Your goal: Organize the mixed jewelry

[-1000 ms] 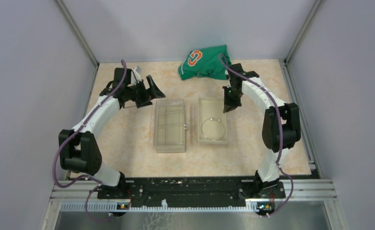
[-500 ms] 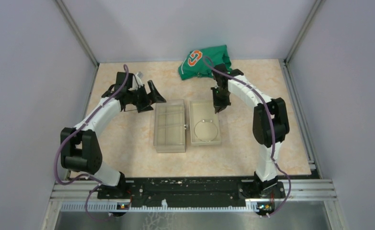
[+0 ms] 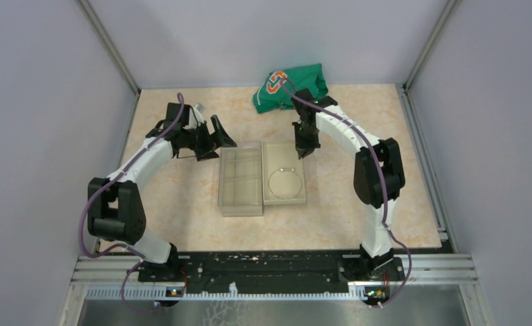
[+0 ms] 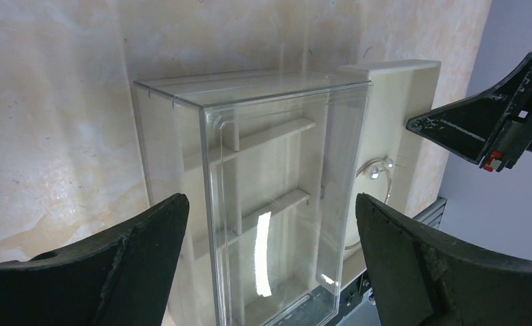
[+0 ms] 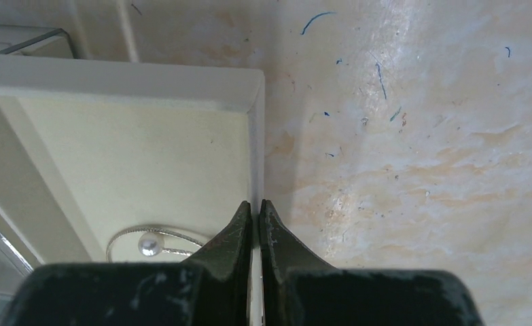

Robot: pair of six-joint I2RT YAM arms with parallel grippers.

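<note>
The thin silvery wire hoop lies in an open beige tray that stands against the right side of the clear plastic box. In the right wrist view the hoop carries a small pearl bead. My right gripper is shut on the tray's right wall, its jaws pinching the rim at the far right corner. My left gripper is open and empty, just beyond the clear box's far left corner. In its view the jaws frame the box. No loose small pieces show.
The clear box holds a beige tray with dividers. A green cloth bag with an orange mark lies at the back of the table. Grey walls close in the left, right and back. The black rail with the arm bases runs along the near edge.
My right gripper has dragged the beige tray with the hoop to the left, from a gap away until it stands against the clear box. The left gripper has barely moved.
</note>
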